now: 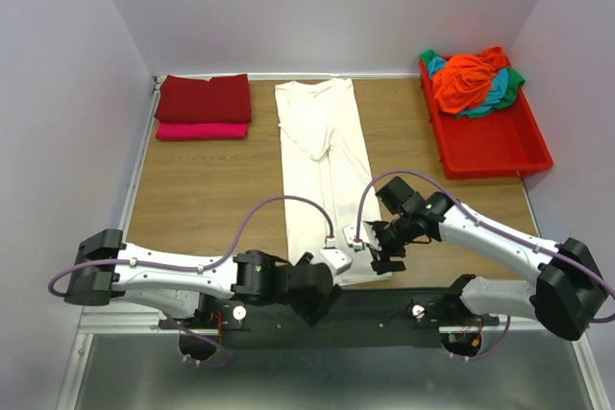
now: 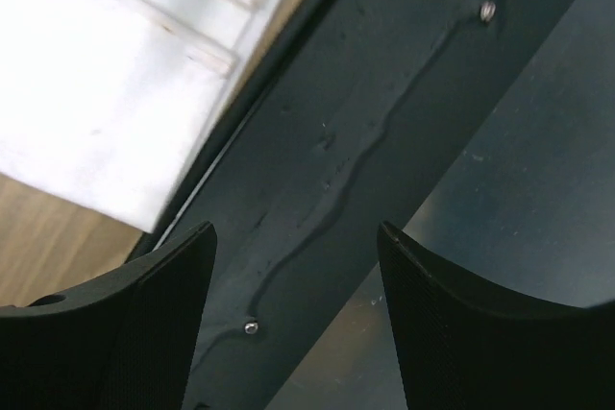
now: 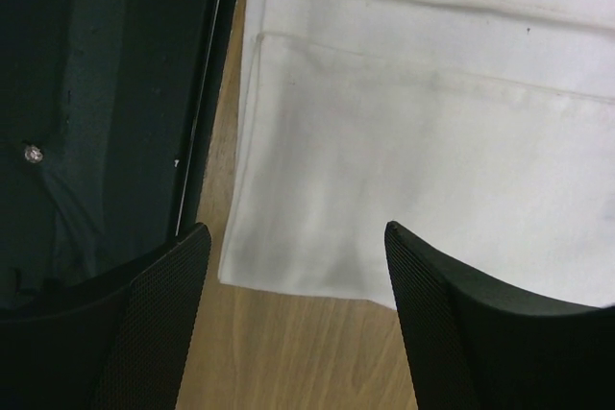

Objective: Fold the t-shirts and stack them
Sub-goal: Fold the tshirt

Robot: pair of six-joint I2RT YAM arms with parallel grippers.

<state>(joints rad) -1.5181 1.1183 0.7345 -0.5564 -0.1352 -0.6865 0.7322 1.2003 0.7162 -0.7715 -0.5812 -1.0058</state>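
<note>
A cream-white t-shirt point(image 1: 322, 165) lies folded into a long strip down the middle of the table. Its near hem shows in the right wrist view point(image 3: 404, 141) and the left wrist view point(image 2: 106, 74). A folded dark red t-shirt point(image 1: 204, 98) lies on a folded pink one point(image 1: 202, 130) at the back left. Orange point(image 1: 469, 79), teal and green shirts are heaped in the red tray point(image 1: 495, 146). My left gripper point(image 1: 322, 297) is open and empty over the black base rail, near the hem's left corner point(image 2: 296, 266). My right gripper point(image 1: 384, 254) is open and empty just above the hem's right corner point(image 3: 298, 266).
A black base rail point(image 1: 384, 309) runs along the table's near edge, right beside the shirt's hem. Bare wooden table point(image 1: 211, 189) lies on both sides of the white shirt. White walls enclose the table on three sides.
</note>
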